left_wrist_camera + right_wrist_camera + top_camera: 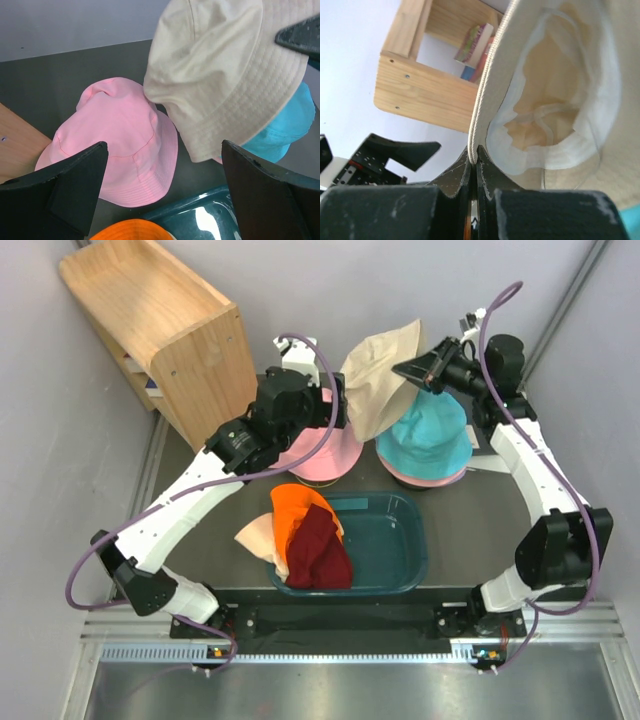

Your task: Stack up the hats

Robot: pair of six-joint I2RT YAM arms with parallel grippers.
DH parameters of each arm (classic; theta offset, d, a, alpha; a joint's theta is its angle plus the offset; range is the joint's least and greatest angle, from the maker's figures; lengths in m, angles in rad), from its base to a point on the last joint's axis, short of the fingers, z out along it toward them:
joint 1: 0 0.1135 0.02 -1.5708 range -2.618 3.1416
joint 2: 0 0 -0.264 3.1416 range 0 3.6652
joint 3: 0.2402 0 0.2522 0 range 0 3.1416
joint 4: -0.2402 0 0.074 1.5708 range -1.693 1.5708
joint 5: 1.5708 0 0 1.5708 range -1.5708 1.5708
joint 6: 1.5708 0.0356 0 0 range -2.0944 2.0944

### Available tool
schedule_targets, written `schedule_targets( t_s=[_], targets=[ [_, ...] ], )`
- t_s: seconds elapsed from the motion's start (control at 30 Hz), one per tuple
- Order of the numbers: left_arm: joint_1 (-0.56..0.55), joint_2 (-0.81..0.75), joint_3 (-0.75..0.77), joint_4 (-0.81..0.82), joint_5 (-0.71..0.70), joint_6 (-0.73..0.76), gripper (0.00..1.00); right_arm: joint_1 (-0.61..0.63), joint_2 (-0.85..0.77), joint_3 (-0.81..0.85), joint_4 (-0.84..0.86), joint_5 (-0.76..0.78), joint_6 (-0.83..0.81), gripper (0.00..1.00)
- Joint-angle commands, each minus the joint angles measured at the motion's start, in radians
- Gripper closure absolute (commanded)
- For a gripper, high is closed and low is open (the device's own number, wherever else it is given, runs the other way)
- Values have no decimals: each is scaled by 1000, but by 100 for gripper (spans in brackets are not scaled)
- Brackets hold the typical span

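My right gripper (400, 370) is shut on the brim of the beige hat (378, 380) and holds it in the air at the back, between the pink hat (322, 452) and the teal hat (432, 435). In the right wrist view the brim (482, 100) is pinched between the jaws. The teal hat sits on top of another hat, of which only a pinkish rim shows. My left gripper (165, 195) is open and empty, hovering over the pink hat (115, 135). Orange (292, 508), maroon (320, 552) and peach (256, 534) hats lie in the dark teal tub (395, 550).
A wooden shelf box (160, 330) with books stands at the back left. The tub sits at the table's front centre. Grey walls close in on both sides.
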Motion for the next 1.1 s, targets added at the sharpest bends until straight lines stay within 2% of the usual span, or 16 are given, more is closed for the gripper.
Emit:
schedule_targets(
  t_s=[0.0,0.13,0.3,0.6,0.73,0.83,0.93,1.07],
  targets=[
    [8,-32,-20,62,4,-19,1,19,73,117,164,-3,59,100],
    [8,-33,-30,60,18,-28,1,25,153,218,192,-2,70,100],
    [11,-42,-56,60,21,-50,1,31,243,313,303,-5,126,100],
    [16,-59,-83,68,10,-67,1,34,348,329,550,-25,203,100],
    [21,-58,-82,60,12,-65,1,34,398,366,606,-34,235,100],
    [22,-62,-83,54,10,-65,1,37,412,379,641,-34,265,100],
    [24,-62,-88,53,7,-73,1,36,409,378,600,-39,242,100],
    [25,-65,-94,54,7,-82,1,34,331,271,552,-37,220,100]
  ],
)
